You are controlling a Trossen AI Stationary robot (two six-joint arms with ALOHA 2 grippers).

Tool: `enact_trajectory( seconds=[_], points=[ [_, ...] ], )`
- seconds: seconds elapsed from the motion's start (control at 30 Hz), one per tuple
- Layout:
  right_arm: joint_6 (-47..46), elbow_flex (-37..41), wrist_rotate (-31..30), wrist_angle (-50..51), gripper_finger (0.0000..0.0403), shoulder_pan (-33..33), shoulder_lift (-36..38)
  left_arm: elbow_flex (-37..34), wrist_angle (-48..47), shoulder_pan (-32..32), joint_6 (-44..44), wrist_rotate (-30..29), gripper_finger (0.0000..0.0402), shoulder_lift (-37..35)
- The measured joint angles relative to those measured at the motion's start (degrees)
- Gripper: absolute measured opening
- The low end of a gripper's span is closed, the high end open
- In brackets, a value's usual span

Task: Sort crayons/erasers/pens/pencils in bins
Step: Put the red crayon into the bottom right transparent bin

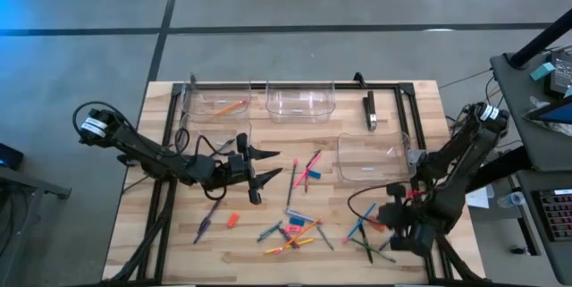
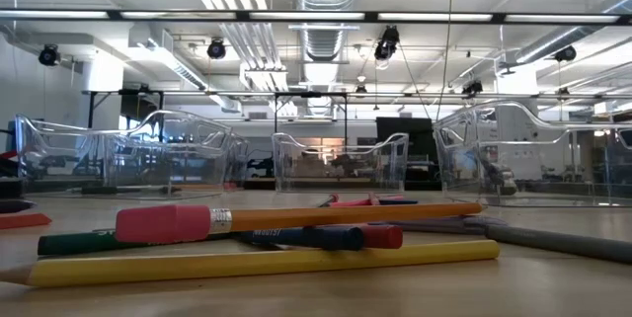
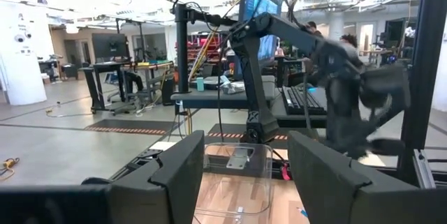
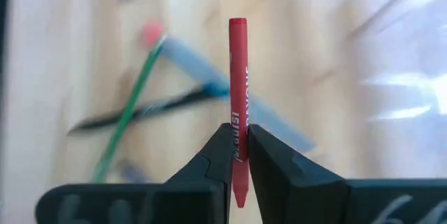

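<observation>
A red crayon (image 4: pixel 238 105) carries white lettering running lengthwise along its paper wrapper. The letters are seen sideways and partly hidden between the right gripper's (image 4: pixel 239 155) two dark fingers, which pinch the crayon; a few characters show near the fingers, but the word cannot be made out with certainty. In the low view, an orange pencil (image 2: pixel 296 219) with a pink eraser tip is lying on the tabletop (image 2: pixel 553 282); whether its barrel has a printed stamp, and what it might say, can't be made out. No other text, number or sign is legible.
</observation>
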State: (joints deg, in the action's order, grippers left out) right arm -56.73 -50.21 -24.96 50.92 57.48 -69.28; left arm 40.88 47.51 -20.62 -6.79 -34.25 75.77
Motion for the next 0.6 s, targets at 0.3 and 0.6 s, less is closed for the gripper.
enact_trajectory(
  seconds=[0.3, 0.6],
  points=[
    [13.1, -2.2, -9.7, 11.9, 0.0032, -10.9, 9.6, 0.0, 0.0, 0.0, 0.3, 0.2, 0.0189, 0.0],
    [23.2, 2.4, -8.9, 11.2, 0.0031, -22.7, 16.4, 0.0, 0.0, 0.0, -1.1, 3.8, 0.0189, 0.0]
  ],
)
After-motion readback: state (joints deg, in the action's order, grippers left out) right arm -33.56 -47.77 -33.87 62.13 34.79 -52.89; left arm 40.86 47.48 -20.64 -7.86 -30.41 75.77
